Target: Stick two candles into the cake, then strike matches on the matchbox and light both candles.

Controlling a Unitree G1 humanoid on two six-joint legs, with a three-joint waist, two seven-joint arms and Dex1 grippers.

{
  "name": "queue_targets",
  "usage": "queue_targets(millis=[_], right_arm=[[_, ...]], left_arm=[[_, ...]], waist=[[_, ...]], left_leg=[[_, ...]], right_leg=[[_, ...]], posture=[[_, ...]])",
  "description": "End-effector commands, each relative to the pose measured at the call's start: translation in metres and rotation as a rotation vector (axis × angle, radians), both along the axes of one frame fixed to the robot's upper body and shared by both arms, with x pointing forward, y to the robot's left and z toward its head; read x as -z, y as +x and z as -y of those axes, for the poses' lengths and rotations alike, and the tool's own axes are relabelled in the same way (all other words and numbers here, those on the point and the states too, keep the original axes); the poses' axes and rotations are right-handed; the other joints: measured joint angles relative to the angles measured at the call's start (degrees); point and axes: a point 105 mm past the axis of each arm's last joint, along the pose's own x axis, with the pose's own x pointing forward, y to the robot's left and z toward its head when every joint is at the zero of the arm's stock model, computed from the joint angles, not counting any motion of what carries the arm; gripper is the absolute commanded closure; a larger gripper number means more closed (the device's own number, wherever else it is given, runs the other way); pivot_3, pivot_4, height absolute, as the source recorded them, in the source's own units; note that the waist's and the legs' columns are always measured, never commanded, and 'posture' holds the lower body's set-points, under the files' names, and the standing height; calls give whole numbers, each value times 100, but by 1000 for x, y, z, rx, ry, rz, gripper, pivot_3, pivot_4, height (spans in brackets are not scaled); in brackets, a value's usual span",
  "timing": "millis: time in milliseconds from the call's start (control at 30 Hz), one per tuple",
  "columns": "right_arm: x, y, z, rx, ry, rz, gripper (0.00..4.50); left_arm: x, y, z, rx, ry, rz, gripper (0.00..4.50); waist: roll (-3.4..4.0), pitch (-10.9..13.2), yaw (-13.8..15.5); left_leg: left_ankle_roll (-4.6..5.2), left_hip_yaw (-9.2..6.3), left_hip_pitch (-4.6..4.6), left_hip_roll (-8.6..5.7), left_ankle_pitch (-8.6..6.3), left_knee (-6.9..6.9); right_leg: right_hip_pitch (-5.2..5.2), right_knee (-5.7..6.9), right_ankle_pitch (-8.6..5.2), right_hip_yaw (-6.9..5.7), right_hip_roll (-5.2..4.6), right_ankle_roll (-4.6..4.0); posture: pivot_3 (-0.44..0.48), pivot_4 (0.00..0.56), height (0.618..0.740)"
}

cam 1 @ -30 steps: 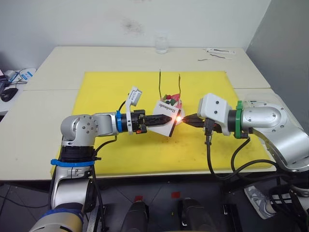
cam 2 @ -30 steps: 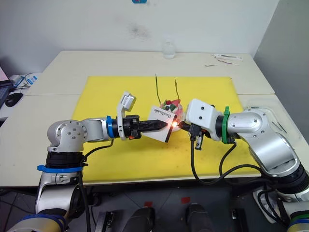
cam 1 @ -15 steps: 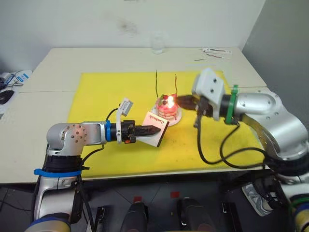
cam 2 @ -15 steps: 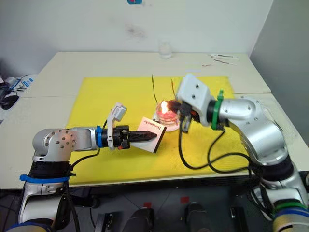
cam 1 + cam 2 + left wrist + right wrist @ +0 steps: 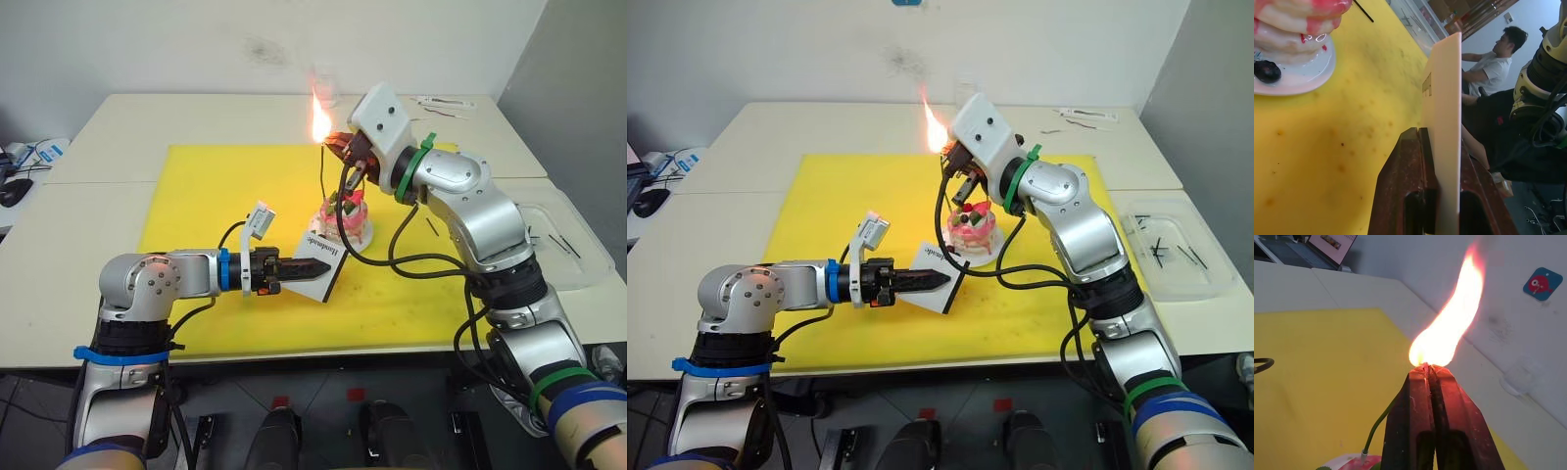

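Right gripper [image 5: 335, 143] pinched on a burning match, flame [image 5: 319, 119] up at the tip of the greenish candle [image 5: 324, 176].

Left gripper [image 5: 294, 269] clamps the matchbox [image 5: 323, 265] on edge just in front of the cake [image 5: 344, 219], which sits mid-mat [image 5: 216, 186] with both candles standing in it. Step judged: lighting the first candle. Next: hold flame on the wick, then shift to the tan candle [image 5: 363, 176]. Flame is large and right at the fingertips; little time left.
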Motion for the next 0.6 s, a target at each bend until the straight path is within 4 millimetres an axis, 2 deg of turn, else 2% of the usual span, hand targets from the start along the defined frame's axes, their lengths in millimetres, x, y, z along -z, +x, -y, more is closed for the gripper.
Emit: queue_targets(millis=[33, 600], right_arm=[[-17, -5, -3, -13, 12, 71, 4438], [-4, -4, 3, 10, -14, 30, 4438]], left_arm=[[-9, -3, 1, 17, -20, 49, 4024], [-10, -2, 2, 26, -17, 52, 4024]], waist=[[0, 0, -1], [0, 0, -1]], left_leg=[[0, 0, 1, 0, 0, 1], [0, 0, 0, 0, 0, 0]], right_leg=[[0, 1, 0, 0, 0, 0], [0, 0, 0, 0, 0, 0]], posture=[[0, 150, 740], [0, 150, 740]])
